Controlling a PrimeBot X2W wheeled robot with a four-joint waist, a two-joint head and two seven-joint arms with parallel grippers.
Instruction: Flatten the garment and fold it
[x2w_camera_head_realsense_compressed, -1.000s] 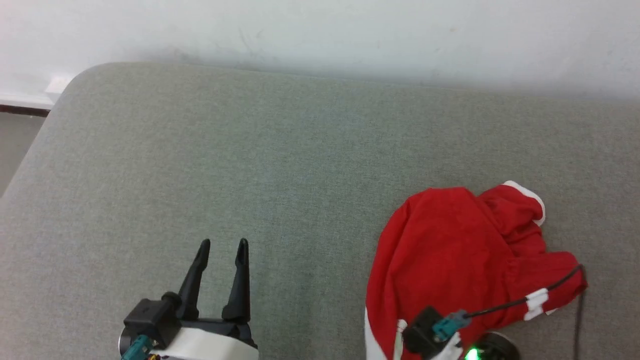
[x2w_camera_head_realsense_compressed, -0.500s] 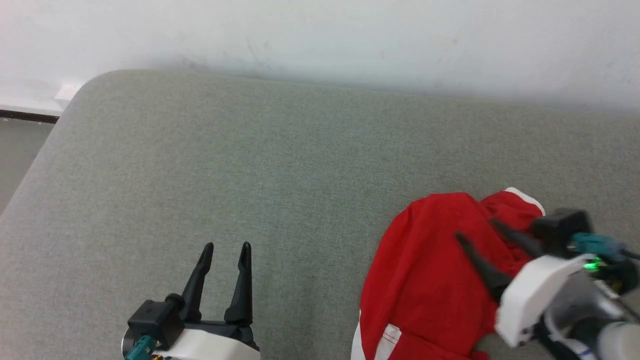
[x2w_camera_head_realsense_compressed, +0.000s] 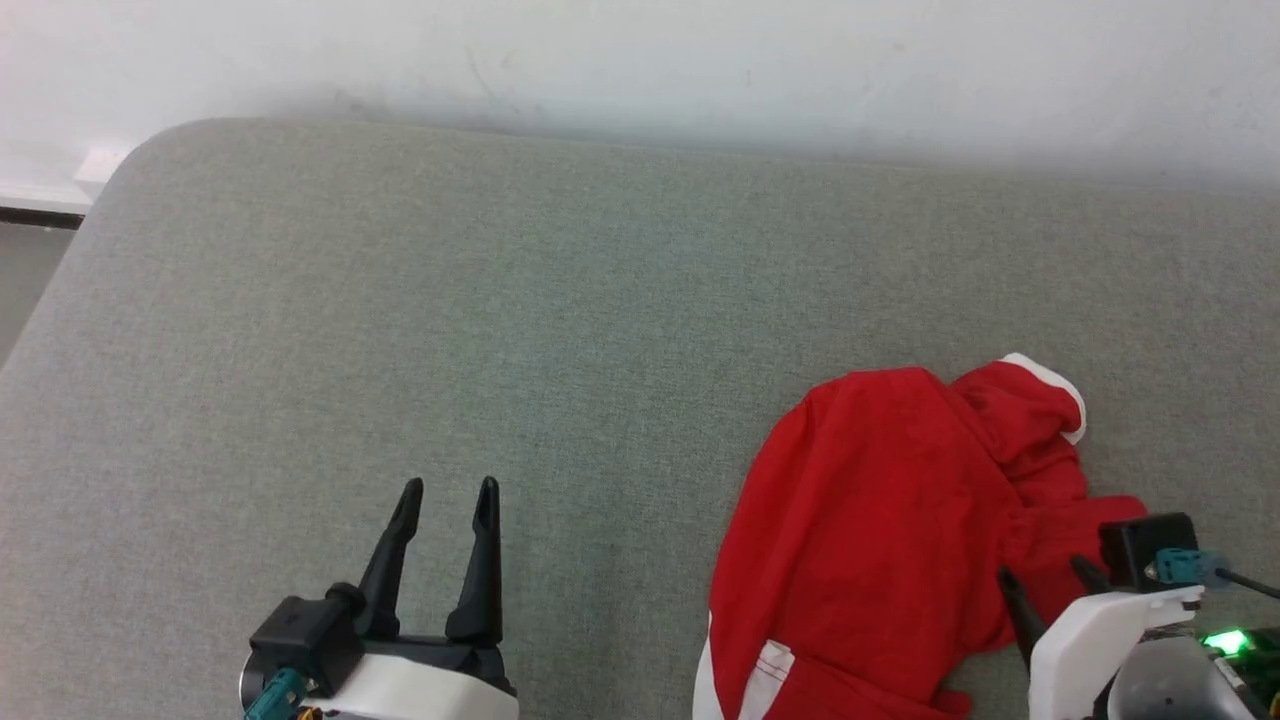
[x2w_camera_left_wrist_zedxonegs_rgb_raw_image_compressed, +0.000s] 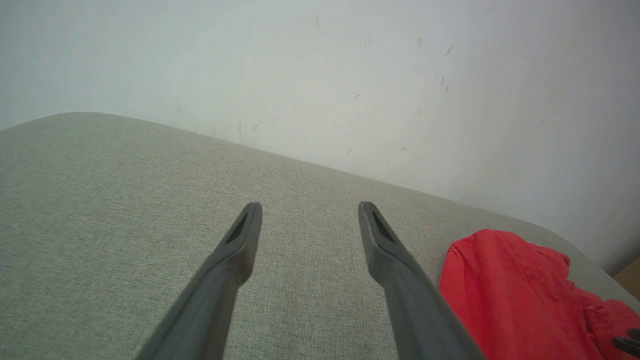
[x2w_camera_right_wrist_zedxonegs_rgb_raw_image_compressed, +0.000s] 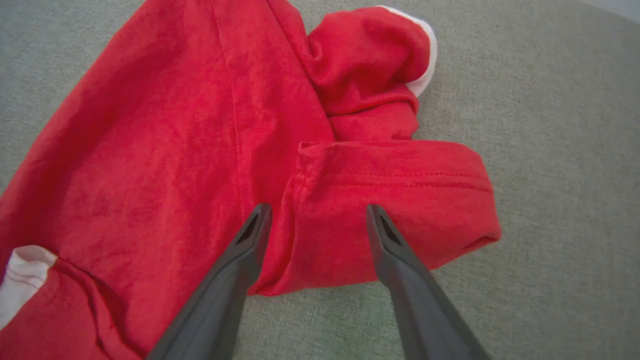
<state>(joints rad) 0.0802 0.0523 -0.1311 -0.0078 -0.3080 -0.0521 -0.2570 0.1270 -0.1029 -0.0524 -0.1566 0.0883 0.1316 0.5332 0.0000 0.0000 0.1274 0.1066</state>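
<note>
In the head view, nearest to the robot, the left gripper (x2w_camera_head_realsense_compressed: 449, 485) stands at about 7 o'clock. Its white wrist shell lies at the bottom edge, and its two long dark fingers point up toward 12 o'clock. The fingers are spread apart with nothing between them, and in the left wrist view they hang above the bare grey-green woven cushion (x2w_camera_head_realsense_compressed: 500, 300).

The right gripper (x2w_camera_head_realsense_compressed: 1040, 568) is at about 4 o'clock in the head view. Its white wrist shell comes in from the lower right corner and its fingers lean toward 11 o'clock. A teal connector (x2w_camera_head_realsense_compressed: 1180, 567) sits on the dark block on top of the wrist, and a green light (x2w_camera_head_realsense_compressed: 1225, 641) glows beside it. In the right wrist view the two fingers are clearly parted and clamp no cloth. Their tips stand over a folded, stitched edge of the red thin-fabric shorts (x2w_camera_head_realsense_compressed: 880, 500), one tip on each side of the fold's corner. I cannot tell whether the tips touch the fabric.

The shorts lie crumpled on the right part of the cushion, between 3 and 5 o'clock in the head view. A white-trimmed end (x2w_camera_head_realsense_compressed: 1055, 385) curls up at the 1 o'clock side of the shorts, and a white stripe (x2w_camera_head_realsense_compressed: 745, 672) shows at the 7 o'clock side.

Farther away the cushion ends at a rounded edge against a white wall (x2w_camera_head_realsense_compressed: 640, 60).
</note>
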